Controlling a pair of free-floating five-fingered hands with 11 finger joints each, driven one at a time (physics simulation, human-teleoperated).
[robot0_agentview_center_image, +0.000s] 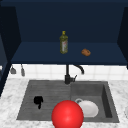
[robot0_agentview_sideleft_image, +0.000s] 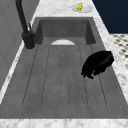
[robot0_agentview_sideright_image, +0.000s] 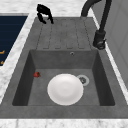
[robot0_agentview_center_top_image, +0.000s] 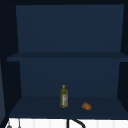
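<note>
My left hand (robot0_agentview_center_image: 38, 100) hovers over the ribbed drainboard (robot0_agentview_center_image: 51, 91) on the left of the sink, near its front edge. Its fingers curl downward and hold nothing. The same hand (robot0_agentview_sideleft_image: 98, 63) appears in the left side view above the drainboard's right part, and as the hand (robot0_agentview_sideright_image: 44, 11) at the top left of the right side view. A white plate (robot0_agentview_center_image: 88, 108) lies in the basin beside the drain; this plate (robot0_agentview_sideright_image: 65, 89) is upside up and bare. A large red ball (robot0_agentview_center_image: 67, 115) shows only in the front view, close to the camera.
A black faucet (robot0_agentview_center_image: 68, 75) stands behind the sink. On the cabinet's lower shelf are an oil bottle (robot0_agentview_center_image: 63, 43) and a brown roll (robot0_agentview_center_image: 86, 52). A small red thing (robot0_agentview_sideright_image: 37, 74) lies by the basin wall. A dish with corn (robot0_agentview_sideleft_image: 80, 7) sits on the counter.
</note>
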